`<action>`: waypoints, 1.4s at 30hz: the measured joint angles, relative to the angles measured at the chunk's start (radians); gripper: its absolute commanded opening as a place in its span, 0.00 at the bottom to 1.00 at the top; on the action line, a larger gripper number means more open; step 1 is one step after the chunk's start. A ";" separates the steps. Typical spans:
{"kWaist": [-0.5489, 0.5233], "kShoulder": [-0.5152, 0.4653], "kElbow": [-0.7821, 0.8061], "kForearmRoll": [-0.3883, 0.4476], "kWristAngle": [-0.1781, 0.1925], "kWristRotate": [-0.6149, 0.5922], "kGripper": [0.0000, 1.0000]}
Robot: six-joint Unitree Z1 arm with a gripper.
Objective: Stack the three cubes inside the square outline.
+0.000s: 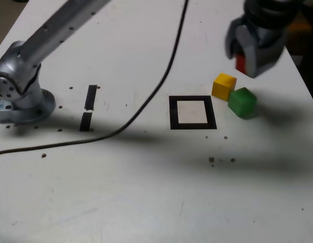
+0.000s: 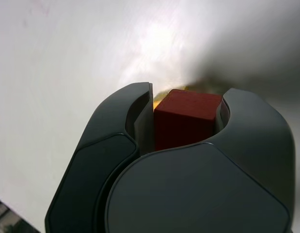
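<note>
At the far left of the exterior view sits the arm's base [image 1: 22, 98], its silver link running up and out of the upper left of the frame, with a black cable [image 1: 146, 104] curving across the white table [image 1: 146, 192] from top centre down to the left edge. Just right of the base lie two short black tape strips [image 1: 89, 107], end to end. Right of centre is the square outline [image 1: 192, 112], its white middle bare, so no cube has been placed yet. Further right, the yellow cube [image 1: 224, 86] and the green cube [image 1: 242, 103] sit on the table just outside the outline's upper right corner, close together and possibly touching; the picture is too soft to be sure. In the upper right the gripper [image 1: 246, 59] hangs above the table, slightly blurred, clamped on the red cube [image 1: 240, 63]; the wrist view shows that red cube [image 2: 186, 119] squeezed between the two jaws. The step in hand looks like carrying the first cube to the outline. The next move calls for travelling toward the exterior view's left and lowering the cube squarely onto the white centre before releasing. No brand, label or writing can be read anywhere.
</note>
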 measured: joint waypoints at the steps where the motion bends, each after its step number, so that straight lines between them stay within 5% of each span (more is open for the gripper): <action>1: -0.004 -0.021 0.035 0.000 0.000 -0.034 0.18; 8: -0.072 -0.193 0.309 -0.032 -0.024 -0.311 0.20; 14: -0.130 -0.337 0.524 -0.196 -0.082 -0.526 0.20; 18: -0.151 -0.482 0.741 -0.384 -0.117 -0.743 0.20; 22: -0.151 -0.576 0.903 -0.376 -0.118 -0.909 0.20; 27: -0.151 -0.526 1.026 -0.300 -0.113 -1.008 0.20; 36: -0.150 -0.360 0.734 -0.237 -0.147 -0.955 0.20; 42: -0.141 -0.279 0.703 -0.206 -0.188 -0.967 0.20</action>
